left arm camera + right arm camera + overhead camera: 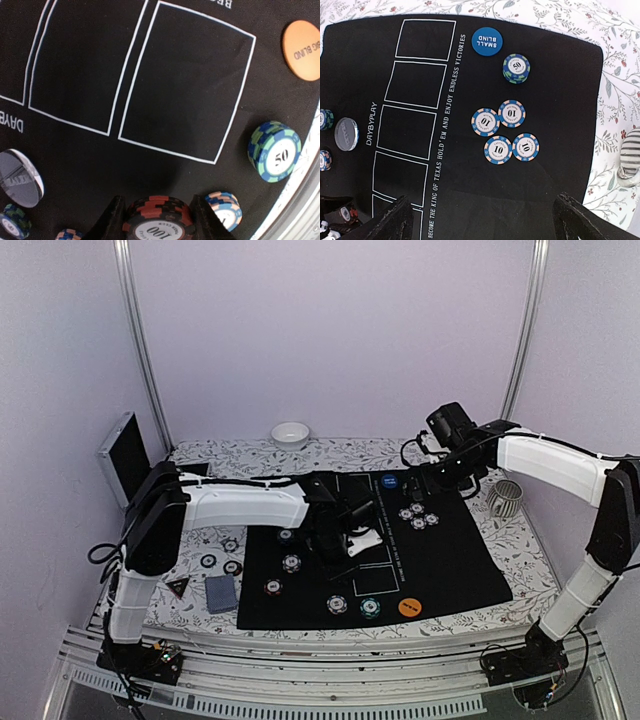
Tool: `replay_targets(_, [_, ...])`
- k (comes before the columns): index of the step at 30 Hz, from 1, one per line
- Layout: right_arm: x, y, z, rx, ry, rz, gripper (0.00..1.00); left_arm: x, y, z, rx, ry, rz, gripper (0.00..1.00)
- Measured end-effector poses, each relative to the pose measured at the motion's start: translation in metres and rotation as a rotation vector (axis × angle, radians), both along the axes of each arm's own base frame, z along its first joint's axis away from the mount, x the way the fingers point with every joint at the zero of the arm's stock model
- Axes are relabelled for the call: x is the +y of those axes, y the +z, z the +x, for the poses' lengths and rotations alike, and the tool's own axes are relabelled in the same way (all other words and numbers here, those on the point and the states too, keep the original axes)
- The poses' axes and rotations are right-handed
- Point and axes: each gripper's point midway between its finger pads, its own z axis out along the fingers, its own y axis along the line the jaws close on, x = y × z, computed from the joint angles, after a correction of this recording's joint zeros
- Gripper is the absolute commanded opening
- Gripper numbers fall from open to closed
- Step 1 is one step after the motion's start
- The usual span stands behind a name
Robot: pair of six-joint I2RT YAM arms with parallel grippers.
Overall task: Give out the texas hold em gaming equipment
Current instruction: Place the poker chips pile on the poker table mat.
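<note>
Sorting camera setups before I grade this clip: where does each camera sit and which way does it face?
Top external: above and behind the bases, facing down over the black mat; left arm and right arm show.
Left wrist: low over the mat, facing down; left gripper clamps red-black 100 chips.
Right wrist: higher, facing down at four 10 chips; open right gripper at bottom.
Shared: top and left wrist both show the orange Big Blind disc.
</note>
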Motion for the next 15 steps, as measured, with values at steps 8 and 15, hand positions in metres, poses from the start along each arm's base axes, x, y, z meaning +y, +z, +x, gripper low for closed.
replay_targets(8, [-0.001,-0.006,-0.004,0.014,0.003,-0.001,0.99,-0.014,-0.016,0.007,0.002,-0.005,0.008,0.00])
replay_targets(15, [-0.001,-0.006,-0.004,0.015,0.005,0.002,0.99,-0.011,-0.028,0.005,0.020,-0.008,0.037,0.00])
